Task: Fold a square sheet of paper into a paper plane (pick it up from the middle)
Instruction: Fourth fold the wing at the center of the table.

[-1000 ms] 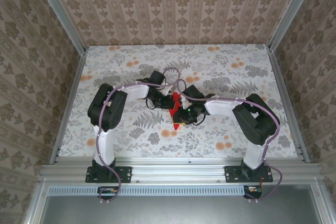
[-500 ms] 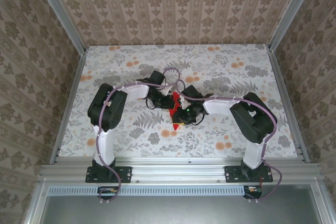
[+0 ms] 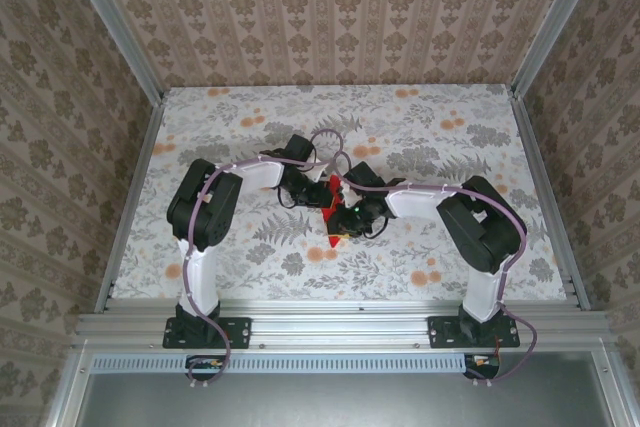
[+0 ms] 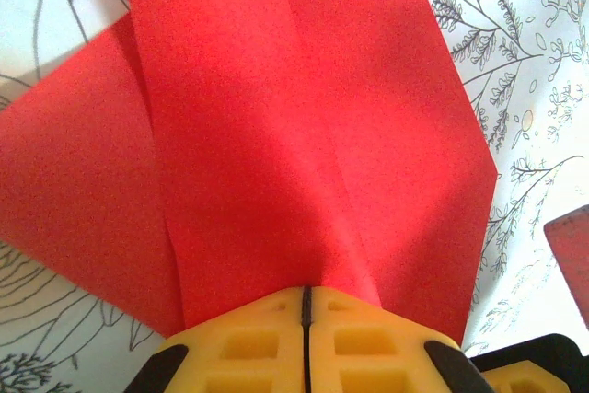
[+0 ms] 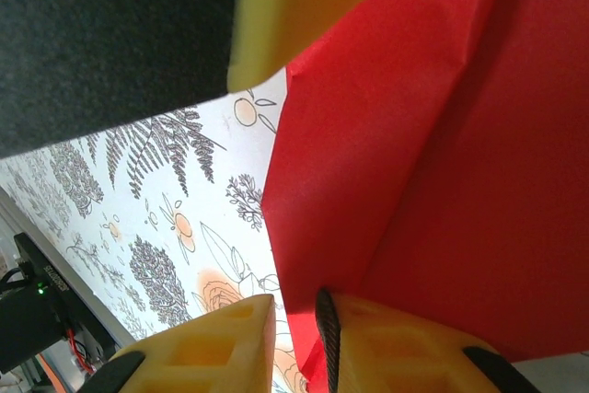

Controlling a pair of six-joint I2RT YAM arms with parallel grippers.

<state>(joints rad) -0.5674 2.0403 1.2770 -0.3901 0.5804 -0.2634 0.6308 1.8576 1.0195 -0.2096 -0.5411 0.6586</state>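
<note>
- The left gripper (image 4: 305, 299) has its yellow jaws clenched flat together on the red sheet of paper (image 4: 304, 135). The paper rises from the seam between them at the bottom of the left wrist view.
- In that view the paper spreads up across most of the frame. A long centre band carries creases running upward, a flap reaches the left edge, and the right side comes to a blunt corner at mid-right.
- The floral counter (image 4: 543, 62) shows behind the paper in the upper right and lower left corners.
- In the right wrist view the right gripper (image 5: 294, 310) sits at the bottom edge, its jaws released and standing a little apart. The paper's lower edge drops into the gap between them.
- There the paper fills the right half of the frame, with a crease slanting from the upper right down toward the lower middle.
- At the upper left of that view, a black body and one yellow jaw of the left gripper hang close over the paper's upper edge. Whether they touch it there cannot be told.
- From the top camera the paper lies at the centre of the frame between the two grippers, a narrow red shape with its tip pointing toward the bottom.
- The left arm (image 3: 205, 209) reaches in from the lower left and the right arm (image 3: 482, 225) from the lower right, their wrists meeting over the middle of the counter.
- From above it cannot be told whether the paper rests on the counter or hangs above it.
</note>
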